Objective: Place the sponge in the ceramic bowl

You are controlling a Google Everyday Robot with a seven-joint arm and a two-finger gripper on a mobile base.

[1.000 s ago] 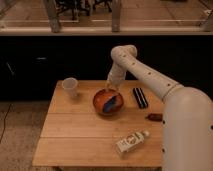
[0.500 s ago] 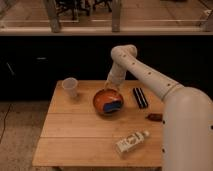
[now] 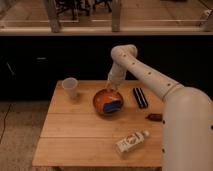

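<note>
Sponge (image 3: 114,106): lies inside the bowl (image 3: 96,102), against its front-right inner wall, blue face up. That is where the task wants it.

Claw (image 3: 112,87): hangs just above the bowl's back rim. A second ago it sat in the same place. Since then it has held still, and the sponge has stayed in the bowl. There is a visible gap between claw and sponge, so the claw does not appear to be carrying anything. How wide it stands, cannot tell.

Bowl: same spot on the tabletop (image 3: 75,131) across the last second, upright, not dragged.

Bystanders unchanged: white cup (image 3: 70,88) to the bowl's left, dark bar (image 3: 140,97) to its right, bottle (image 3: 131,142) lying near the front edge.

Reading: the drop looks made and the arm looks to be holding still. What seems left is only clearing the rim without clipping the bowl.
</note>
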